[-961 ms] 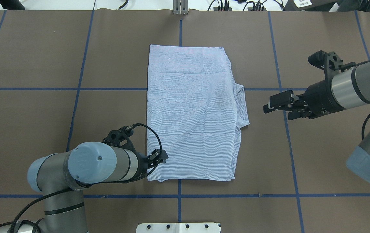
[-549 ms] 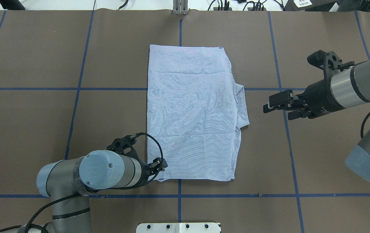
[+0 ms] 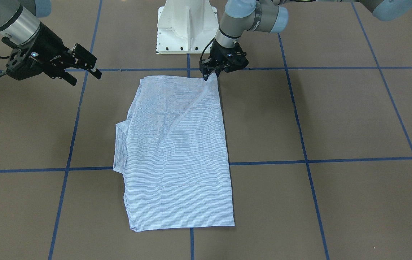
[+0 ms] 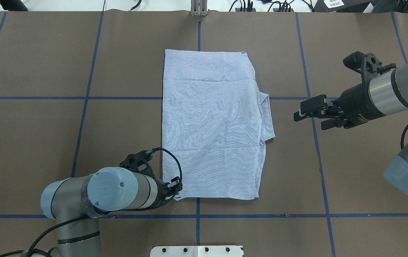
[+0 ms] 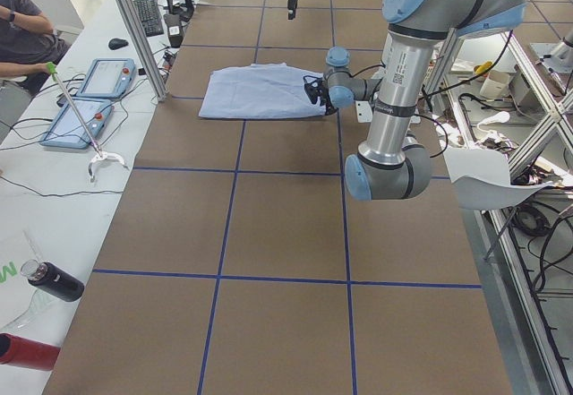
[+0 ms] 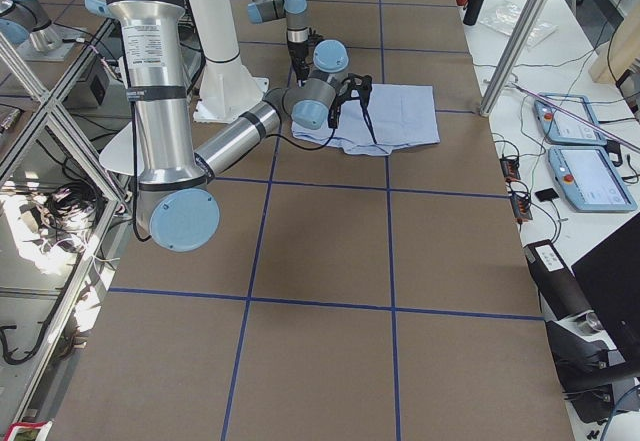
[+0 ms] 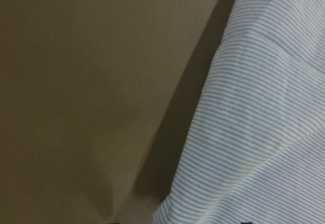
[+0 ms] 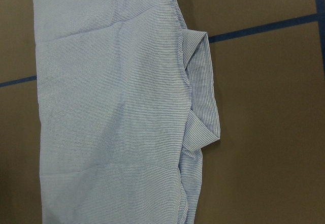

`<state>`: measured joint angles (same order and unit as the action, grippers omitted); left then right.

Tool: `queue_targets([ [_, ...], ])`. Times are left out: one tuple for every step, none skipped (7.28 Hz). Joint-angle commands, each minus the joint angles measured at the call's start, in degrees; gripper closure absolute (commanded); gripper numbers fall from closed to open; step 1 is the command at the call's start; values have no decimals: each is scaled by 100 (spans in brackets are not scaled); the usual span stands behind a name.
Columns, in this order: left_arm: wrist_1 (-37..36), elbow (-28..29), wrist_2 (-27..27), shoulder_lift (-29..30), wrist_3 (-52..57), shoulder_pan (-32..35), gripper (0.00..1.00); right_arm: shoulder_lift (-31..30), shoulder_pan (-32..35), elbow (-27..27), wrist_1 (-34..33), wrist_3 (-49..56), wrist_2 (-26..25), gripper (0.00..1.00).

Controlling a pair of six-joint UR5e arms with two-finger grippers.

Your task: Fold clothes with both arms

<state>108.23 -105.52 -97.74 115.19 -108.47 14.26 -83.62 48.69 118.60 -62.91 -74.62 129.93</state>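
The light blue-and-white striped shirt (image 4: 211, 125) lies folded into a tall rectangle in the middle of the table, with a collar part sticking out on its right side (image 4: 266, 117). My left gripper (image 4: 176, 189) is at the shirt's near-left corner. In the front-facing view it (image 3: 209, 73) is closing on that corner, which is pulled up a little. The left wrist view shows the brown table and striped cloth (image 7: 264, 122) raised over its shadow. My right gripper (image 4: 311, 117) is open and empty, hanging above the table to the right of the collar. The right wrist view shows the shirt (image 8: 111, 112).
The white pedestal base (image 3: 186, 25) stands at the near edge behind the shirt's near corner. Blue tape lines (image 4: 86, 98) cross the brown table. A metal post (image 4: 198, 9) stands at the far edge. An operator's table with tablets (image 5: 89, 81) runs along the far side.
My left gripper has lowered a little and moved slightly toward me at the shirt's near-left corner. My right gripper has drifted slightly to the right, away from the shirt.
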Motion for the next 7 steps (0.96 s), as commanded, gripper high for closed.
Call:
queue_targets([
  [-3, -3, 9, -23, 1, 15, 63, 3, 44, -3, -2, 0, 15, 0],
  [-12, -3, 9, -23, 1, 32, 64, 12, 44, -12, -2, 0, 6, 0],
  [-12, -3, 9, -23, 1, 59, 67, 12, 35, -21, -2, 0, 6, 0],
  [-21, -21, 18, -41, 1, 137, 100, 21, 35, -12, -2, 0, 6, 0],
  [-30, -47, 18, -32, 1, 182, 100, 21, -87, -12, -10, -61, -63, 0],
  [-125, -65, 9, -15, 10, 217, 100, 38, -193, -3, -141, -279, -186, 0],
  [-126, -108, 9, -15, 10, 243, 100, 273, -359, -3, -481, -542, -257, 0],
])
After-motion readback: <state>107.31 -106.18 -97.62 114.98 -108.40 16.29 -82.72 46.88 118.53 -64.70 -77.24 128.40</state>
